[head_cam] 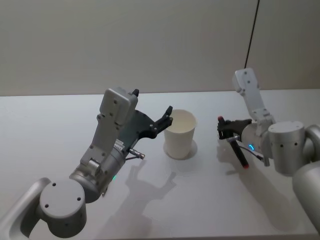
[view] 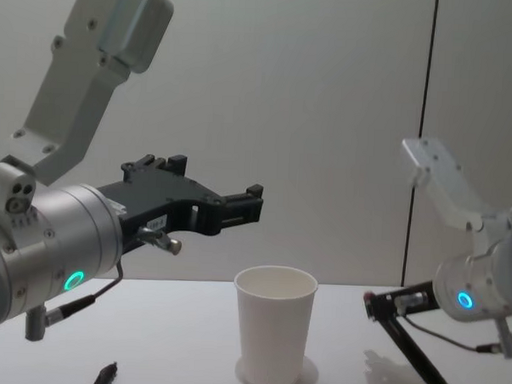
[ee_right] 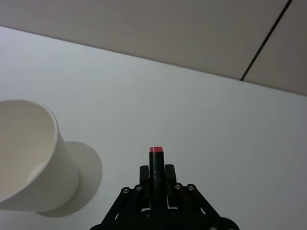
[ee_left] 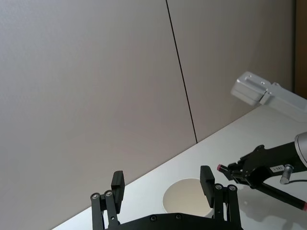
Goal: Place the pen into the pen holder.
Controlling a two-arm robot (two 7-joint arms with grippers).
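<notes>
Holding the pen (head_cam: 239,152) clamped between closed fingers, the right hand (head_cam: 223,126) sits right of the pen holder (head_cam: 180,135), apart from it.
Pen holder stands upright at mid-surface (head_cam: 50,125). Pen slants downward from the grip. Left hand (ee_left: 162,187) hovers at the holder's left, above rim height, fingers spread, gripping nothing.
</notes>
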